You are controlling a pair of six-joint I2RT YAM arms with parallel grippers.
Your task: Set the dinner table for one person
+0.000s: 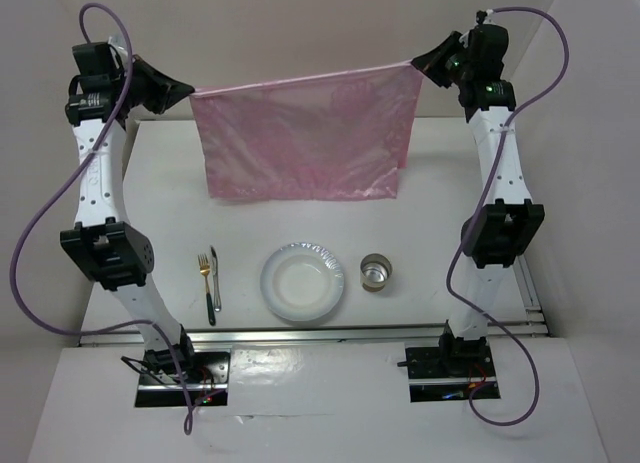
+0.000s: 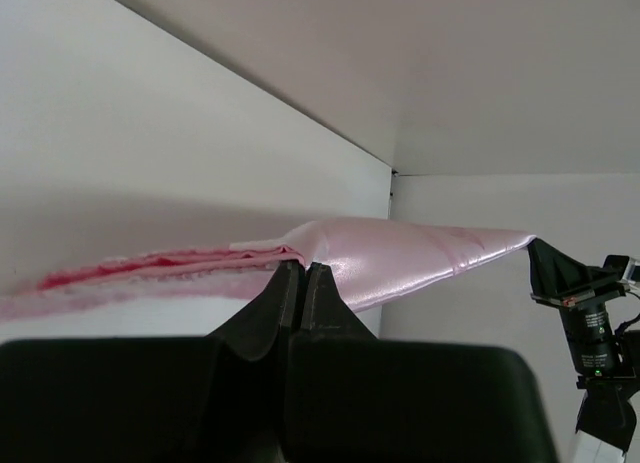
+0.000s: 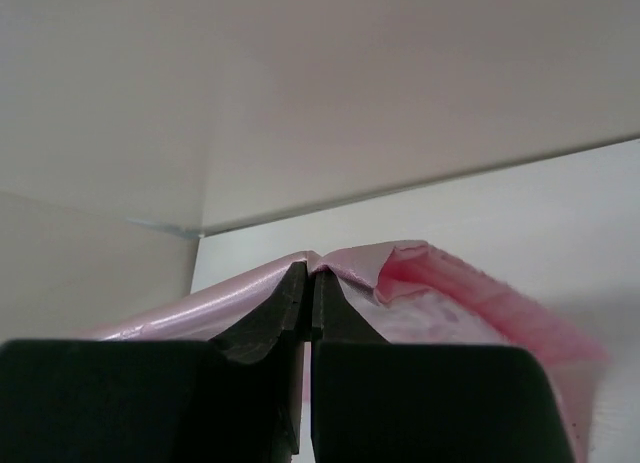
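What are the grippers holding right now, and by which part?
The pink cloth mat, hanging stretched between them: the left gripper pinches its upper left corner, the right gripper its upper right corner.

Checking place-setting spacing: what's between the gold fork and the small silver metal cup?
Top view: a silver table knife right beside the fork, then the round white silver-rimmed plate.

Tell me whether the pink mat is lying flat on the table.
No, the pink mat hangs like a curtain, its top corners pinched by the left end effector and the right end effector.
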